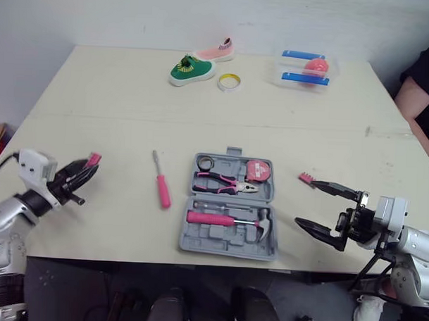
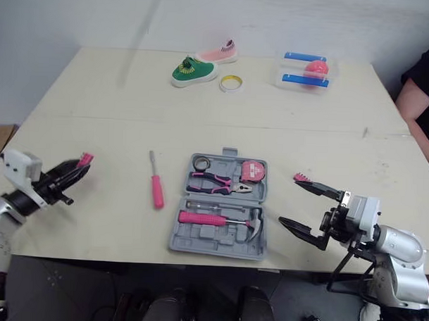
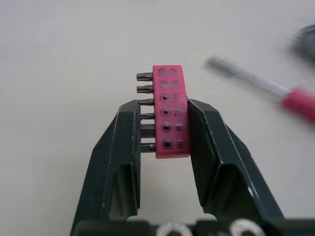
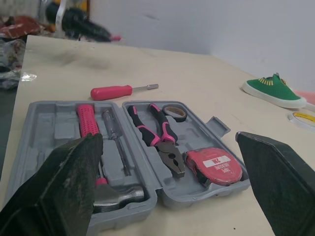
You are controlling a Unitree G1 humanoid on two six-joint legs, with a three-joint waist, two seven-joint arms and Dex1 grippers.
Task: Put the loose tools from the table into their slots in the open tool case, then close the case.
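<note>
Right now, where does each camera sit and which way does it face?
Left eye view: on the head, facing forward and down at the table and open tool case; left pincer, right pincer at the sides.
Right eye view: beside it, same scene, same arms.
Left wrist view: on that wrist, along the left pincer, shut on the bit holder.
Right wrist view: on that wrist, between open fingers, across the case toward the left pincer.
Shared: both wrist views catch the screwdriver.

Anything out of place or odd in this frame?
Nothing is spilled or broken. The screwdriver lies loose left of the tool case, and a small pink piece lies right of it, by the open right gripper. The left gripper clamps a pink bit holder. Unrelated shoes sit at the far edge.
</note>
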